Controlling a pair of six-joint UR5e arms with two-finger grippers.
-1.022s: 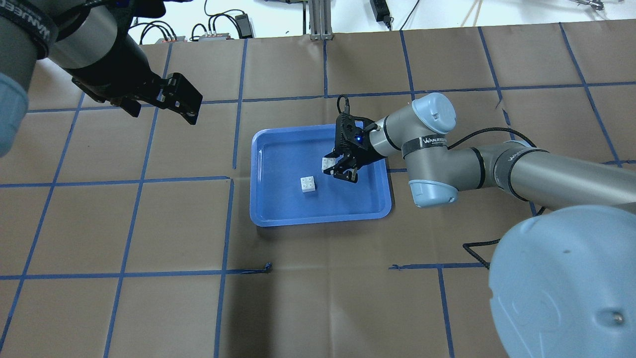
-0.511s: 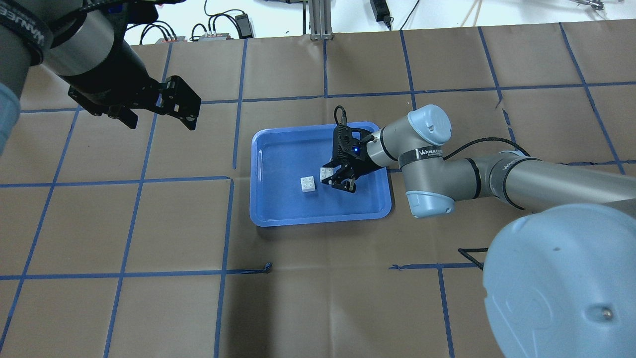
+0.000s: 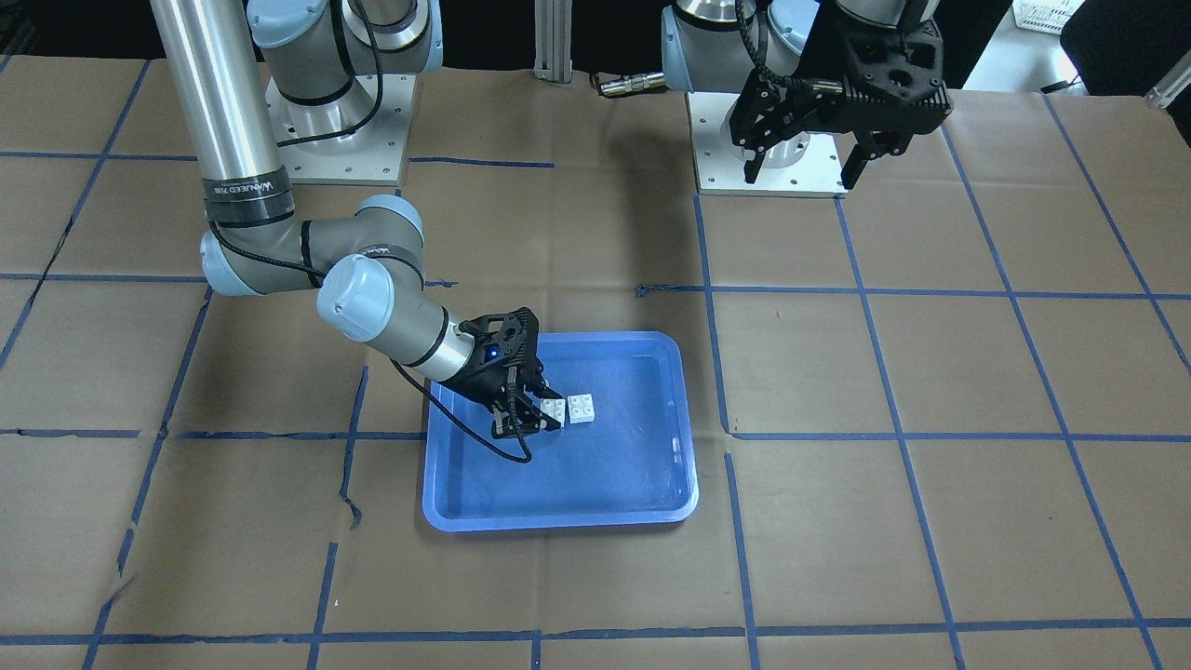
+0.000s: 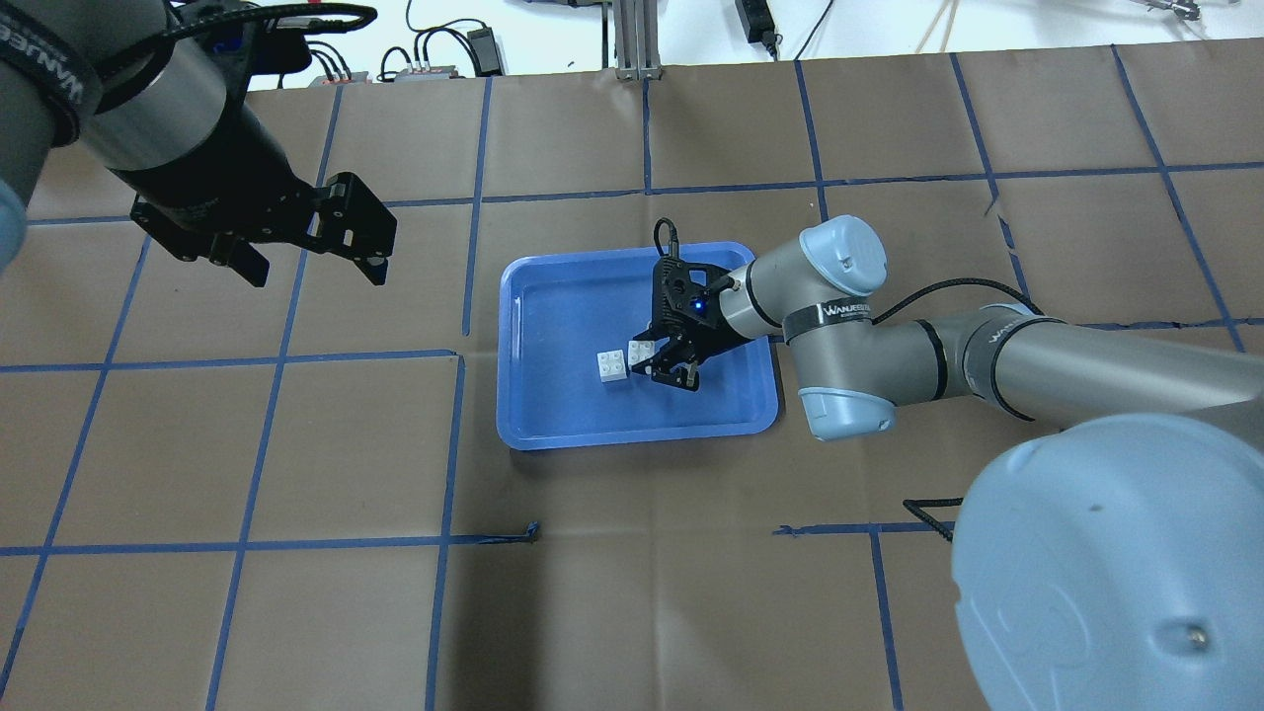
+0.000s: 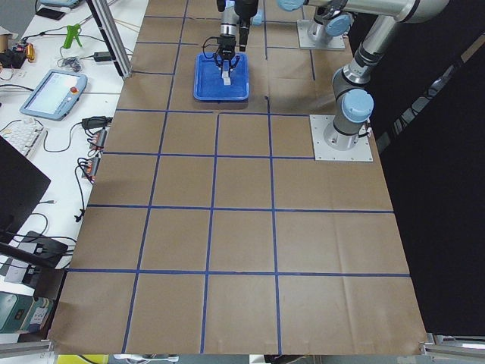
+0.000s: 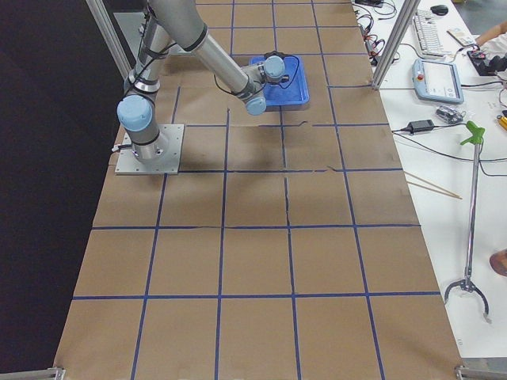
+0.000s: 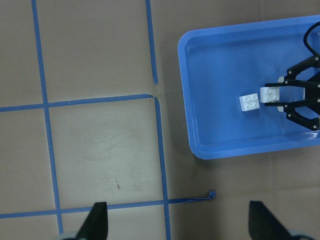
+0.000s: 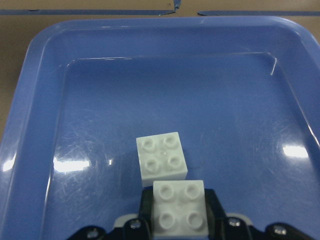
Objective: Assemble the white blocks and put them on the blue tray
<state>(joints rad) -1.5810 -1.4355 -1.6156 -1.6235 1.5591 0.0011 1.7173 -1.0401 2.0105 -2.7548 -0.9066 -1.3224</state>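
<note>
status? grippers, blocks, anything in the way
Right gripper shut on one white block, over blue tray. Other white block lies in tray beside it, not joined. Left gripper open, clear of tray. Nothing between blocks.

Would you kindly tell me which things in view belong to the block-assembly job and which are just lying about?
Job: held white block, loose white block, blue tray, right hand shut on the held block.
Lying about: teach pendant, keyboard, green-handled grabber, all on the side bench.
</note>
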